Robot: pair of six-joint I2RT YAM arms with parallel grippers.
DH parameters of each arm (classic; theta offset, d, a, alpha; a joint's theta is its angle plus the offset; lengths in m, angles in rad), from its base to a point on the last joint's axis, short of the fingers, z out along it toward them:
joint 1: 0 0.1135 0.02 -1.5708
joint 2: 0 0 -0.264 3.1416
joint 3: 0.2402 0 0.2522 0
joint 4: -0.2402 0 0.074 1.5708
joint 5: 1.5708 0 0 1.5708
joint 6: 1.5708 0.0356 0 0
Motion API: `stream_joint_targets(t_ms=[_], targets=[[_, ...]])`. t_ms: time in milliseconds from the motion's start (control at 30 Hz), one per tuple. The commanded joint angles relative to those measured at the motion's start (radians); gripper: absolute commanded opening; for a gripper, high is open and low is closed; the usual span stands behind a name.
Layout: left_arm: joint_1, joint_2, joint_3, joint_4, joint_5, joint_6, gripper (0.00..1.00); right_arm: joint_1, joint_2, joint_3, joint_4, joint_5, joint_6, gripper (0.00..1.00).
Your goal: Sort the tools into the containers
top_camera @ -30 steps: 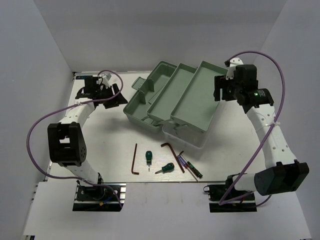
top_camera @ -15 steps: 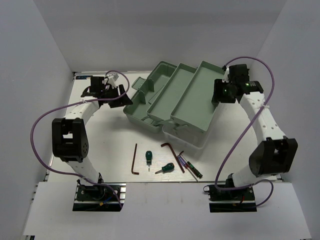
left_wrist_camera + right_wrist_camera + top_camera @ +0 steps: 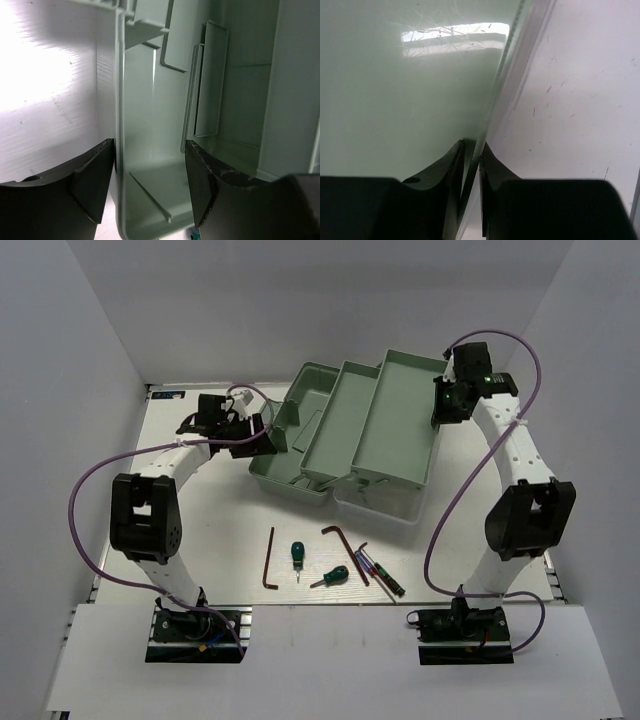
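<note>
The pale green toolbox [image 3: 300, 475] stands open at the table's middle back, with its trays [image 3: 395, 420] fanned out to the right. My right gripper [image 3: 441, 410] [image 3: 472, 155] is shut on the thin rim [image 3: 506, 75] of the rightmost tray. My left gripper [image 3: 262, 436] [image 3: 150, 185] is open and straddles the toolbox's left end wall [image 3: 120, 150], one finger outside and one inside. The tools lie near the front edge: two hex keys [image 3: 268, 560] [image 3: 343, 543], two green-handled screwdrivers [image 3: 296, 554] [image 3: 333, 576] and thin precision screwdrivers [image 3: 380, 575].
White walls close the table in on the left, back and right. Purple cables [image 3: 85, 490] loop off both arms. Both arm bases [image 3: 195, 625] sit at the near edge, just in front of the tools.
My right gripper has come down a little at the rightmost tray's right rim and shut on it. The left gripper slid right onto the toolbox's end wall. The toolbox and trays have turned slightly.
</note>
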State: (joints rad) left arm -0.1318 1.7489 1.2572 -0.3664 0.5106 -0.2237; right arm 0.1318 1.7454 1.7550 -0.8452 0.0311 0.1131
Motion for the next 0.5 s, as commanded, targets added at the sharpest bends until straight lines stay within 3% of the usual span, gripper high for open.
stream_joint_targets(t_ms=[0,467], targets=[[-0.017,0.012,0.036,0.006,-0.014,-0.006,0.68,0.011,0.034,0.107,0.060,-0.039,-0.029,0.20],[-0.065,0.084,0.097,0.006,-0.023,-0.025,0.68,0.014,0.282,0.440,0.110,-0.088,-0.081,0.22]])
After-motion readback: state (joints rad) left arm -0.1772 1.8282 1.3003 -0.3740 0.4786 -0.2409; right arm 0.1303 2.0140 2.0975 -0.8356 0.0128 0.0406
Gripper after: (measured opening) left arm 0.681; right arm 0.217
